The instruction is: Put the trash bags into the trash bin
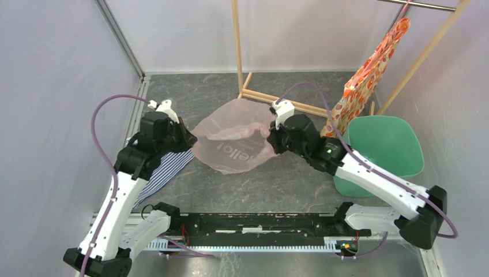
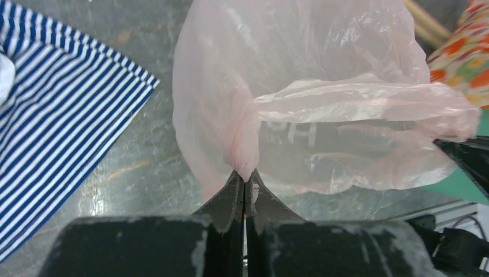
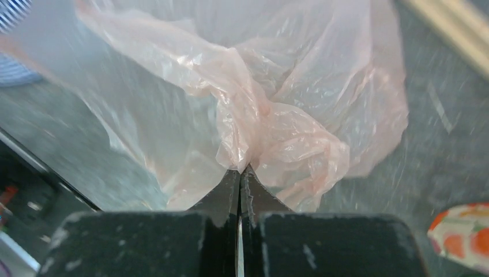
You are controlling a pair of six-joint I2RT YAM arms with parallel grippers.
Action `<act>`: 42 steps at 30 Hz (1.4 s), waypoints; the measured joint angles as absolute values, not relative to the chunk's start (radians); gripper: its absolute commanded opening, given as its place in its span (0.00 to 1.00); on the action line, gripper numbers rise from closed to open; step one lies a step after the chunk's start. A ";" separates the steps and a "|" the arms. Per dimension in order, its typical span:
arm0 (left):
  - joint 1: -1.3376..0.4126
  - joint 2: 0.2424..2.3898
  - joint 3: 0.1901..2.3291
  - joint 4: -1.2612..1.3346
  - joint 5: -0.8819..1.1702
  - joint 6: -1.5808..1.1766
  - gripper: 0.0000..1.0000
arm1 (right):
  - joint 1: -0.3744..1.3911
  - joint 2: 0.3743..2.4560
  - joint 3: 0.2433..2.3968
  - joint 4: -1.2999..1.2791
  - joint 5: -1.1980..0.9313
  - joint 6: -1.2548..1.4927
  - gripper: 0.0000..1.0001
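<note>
The pale-pink translucent trash bag with white lettering hangs stretched between my two grippers above the grey table. My left gripper is shut on the bag's left edge; the pinch shows in the left wrist view, with the bag spreading ahead of it. My right gripper is shut on the bag's right edge; the right wrist view shows the gripper with crumpled bag film above it. The mint-green trash bin stands at the right, behind my right arm.
A blue-white striped cloth lies on the table under my left arm. An orange floral bag hangs from a wooden rack at the back right. Grey walls close in the table on three sides.
</note>
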State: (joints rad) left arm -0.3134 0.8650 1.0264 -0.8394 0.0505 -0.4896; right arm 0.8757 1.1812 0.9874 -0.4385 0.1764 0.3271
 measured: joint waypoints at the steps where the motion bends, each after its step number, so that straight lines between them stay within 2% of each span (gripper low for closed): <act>1: -0.313 0.858 1.055 -0.835 0.049 -0.490 0.02 | 0.877 1.161 1.032 -0.421 0.184 0.324 0.03; 4: -0.313 0.854 1.090 -0.832 0.036 -0.490 0.02 | 0.877 1.111 1.072 -0.391 0.193 0.321 0.20; 8: -0.313 0.864 1.090 -0.836 0.025 -0.490 0.02 | 0.877 1.102 1.061 -0.400 0.161 0.311 0.54; 9: -0.313 0.871 1.088 -0.836 0.025 -0.489 0.02 | 0.877 1.105 1.053 -0.403 0.146 0.308 0.66; 10: -0.313 0.878 1.069 -0.838 0.024 -0.489 0.02 | 0.877 1.113 1.039 -0.417 0.106 0.303 0.69; 14: -0.313 0.878 1.035 -0.839 -0.006 -0.489 0.02 | 0.879 1.105 1.034 -0.453 0.091 0.295 0.70; 23: -0.309 0.945 0.946 -0.836 -0.085 -0.488 0.02 | 0.797 1.040 0.973 -0.458 0.181 0.298 0.59; 30: -0.290 1.030 0.942 -0.807 -0.105 -0.486 0.02 | 0.723 1.122 0.857 -0.385 0.212 0.282 0.59; 42: -0.263 1.121 0.942 -0.757 -0.096 -0.470 0.02 | 0.718 1.221 0.730 -0.198 0.144 0.256 0.61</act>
